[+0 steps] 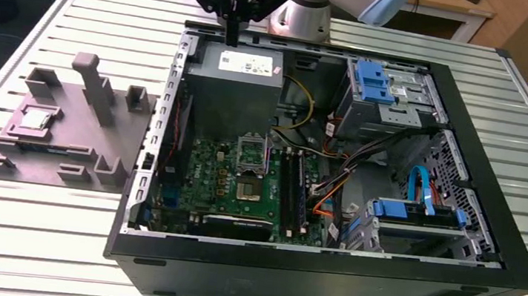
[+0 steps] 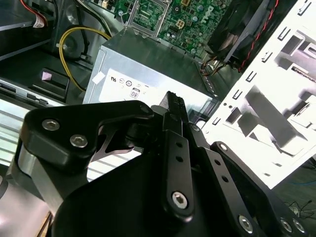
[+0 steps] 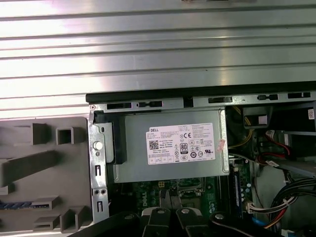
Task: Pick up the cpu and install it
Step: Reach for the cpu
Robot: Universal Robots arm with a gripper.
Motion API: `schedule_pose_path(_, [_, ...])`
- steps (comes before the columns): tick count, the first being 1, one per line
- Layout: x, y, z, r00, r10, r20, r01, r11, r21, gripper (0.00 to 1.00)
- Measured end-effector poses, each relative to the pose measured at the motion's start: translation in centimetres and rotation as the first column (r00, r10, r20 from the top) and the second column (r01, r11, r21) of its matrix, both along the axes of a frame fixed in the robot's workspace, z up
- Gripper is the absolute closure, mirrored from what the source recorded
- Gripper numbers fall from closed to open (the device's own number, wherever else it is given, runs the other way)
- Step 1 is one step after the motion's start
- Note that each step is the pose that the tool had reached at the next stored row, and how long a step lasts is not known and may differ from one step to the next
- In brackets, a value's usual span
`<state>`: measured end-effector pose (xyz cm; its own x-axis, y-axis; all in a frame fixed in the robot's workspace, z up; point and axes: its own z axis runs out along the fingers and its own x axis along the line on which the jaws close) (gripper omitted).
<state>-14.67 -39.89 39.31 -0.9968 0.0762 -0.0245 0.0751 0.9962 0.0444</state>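
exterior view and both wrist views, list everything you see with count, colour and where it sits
small flat square silvery-grey cpu: one, silvery-grey, lying on the fixture block
moulded grey fixture block: one, grey, on the table at the exterior view's left of the case
open black computer case: one, black, on the table
boxy grey metal power supply: one, grey, in the case's far part
green motherboard: one, green, on the case floor
dark square socket frame: one, dark, on the motherboard
blue plastic drive brackets: two, blue, in the case toward the exterior view's right
slatted silver metal table: one, silver, under everything
silver robot arm: one, silver, beyond the case
black end effector: one, black, over the power supply's far edge, shut, holding nothing
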Motion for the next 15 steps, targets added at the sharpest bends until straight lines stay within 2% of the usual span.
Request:
schedule_pose_path(3, [-0.07, 0.0, 0.0, 1.0, 0.0, 0.0, 0.0, 1.0, 0.0, 0.9])
schedule_pose_path(5, [-1.37, 0.0, 0.0, 1.0, 0.0, -0.0001, 0.0, 1.0, -0.0001, 0.9])
schedule_pose_path(15, [-1.59, 0.0, -0.01, 1.0, 0.0, 0.0, 0.0, 1.0, 0.0, 0.9])
